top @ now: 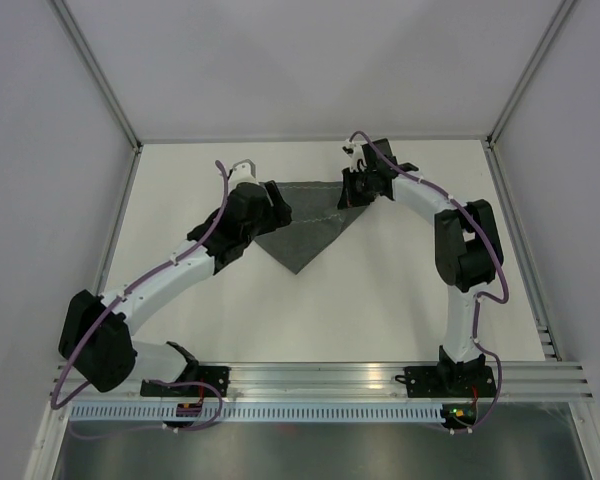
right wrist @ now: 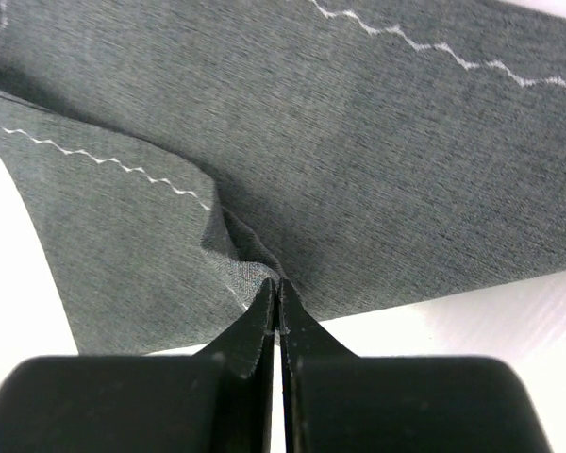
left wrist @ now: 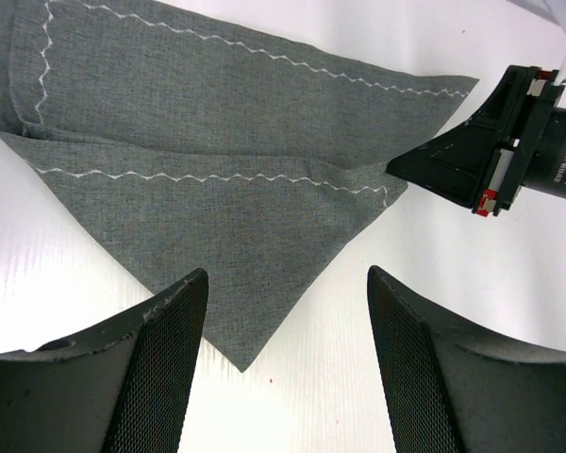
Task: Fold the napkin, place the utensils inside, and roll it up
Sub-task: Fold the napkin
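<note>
Folding step: right pincer (right wrist: 278,304) clenched on a corner of the napkin (right wrist: 358,170) near the tabletop's (top: 400,300) far edge, left pincer (left wrist: 285,274) released; next, I judge, draw that corner across.

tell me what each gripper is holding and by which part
The right gripper is shut on the napkin, pinching a corner of its folded top layer. The left gripper is open and holds nothing.
</note>
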Action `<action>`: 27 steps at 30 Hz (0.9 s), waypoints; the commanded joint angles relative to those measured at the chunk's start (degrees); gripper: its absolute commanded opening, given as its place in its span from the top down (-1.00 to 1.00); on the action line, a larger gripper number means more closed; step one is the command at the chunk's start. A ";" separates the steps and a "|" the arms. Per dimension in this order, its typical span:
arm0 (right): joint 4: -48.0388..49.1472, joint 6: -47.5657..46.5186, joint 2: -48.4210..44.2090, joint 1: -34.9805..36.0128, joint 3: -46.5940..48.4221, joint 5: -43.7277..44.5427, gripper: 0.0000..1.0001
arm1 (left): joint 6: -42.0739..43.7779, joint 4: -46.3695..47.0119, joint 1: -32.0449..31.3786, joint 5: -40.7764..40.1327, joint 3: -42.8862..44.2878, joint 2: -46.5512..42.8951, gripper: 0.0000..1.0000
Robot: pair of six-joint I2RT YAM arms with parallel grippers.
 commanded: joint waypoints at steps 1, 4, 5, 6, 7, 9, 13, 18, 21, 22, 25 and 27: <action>-1.85 0.61 -3.73 1.55 3.14 -0.94 0.99 | -1.28 -1.35 0.85 -0.31 0.03 -5.28 -0.47; -1.94 0.08 -6.81 4.88 3.41 0.12 0.99 | -1.63 -3.37 1.20 -1.10 0.56 -9.85 -0.47; -2.20 0.08 -7.42 5.94 3.58 0.38 0.99 | -1.72 -4.08 1.38 -1.53 1.25 -11.34 -0.47; -2.37 0.17 -8.21 7.17 3.76 0.56 0.99 | -1.80 -4.78 1.38 -1.97 1.70 -12.57 -0.47; -2.64 0.26 -8.57 9.71 4.02 0.91 0.99 | -1.80 -6.27 1.38 -2.41 2.14 -15.37 -0.47; -3.25 0.35 -9.01 12.62 4.64 1.26 0.99 | -1.80 -7.60 1.47 -3.38 3.37 -18.02 -0.47; -3.78 0.35 -9.71 22.79 6.74 3.28 0.99 | -1.63 -11.55 1.38 -5.14 5.48 -24.61 -0.47; -4.92 0.43 -7.09 33.10 10.70 5.48 0.99 | -0.67 -17.09 1.47 -8.56 7.50 -32.09 -0.47; -5.10 0.35 -4.36 38.89 13.94 6.18 0.99 | -0.40 -19.64 1.47 -10.15 8.29 -34.20 -0.47; -5.10 0.43 -3.66 39.61 14.48 6.10 0.99 | -0.49 -20.16 1.38 -10.15 8.29 -34.55 -0.47; -4.40 0.87 -1.72 42.15 15.53 5.75 0.99 | -0.40 -21.40 1.47 -11.03 8.21 -35.78 -0.47; -4.05 0.87 -0.93 43.13 15.54 5.92 0.99 | -0.49 -21.75 1.38 -11.29 8.12 -36.40 -0.47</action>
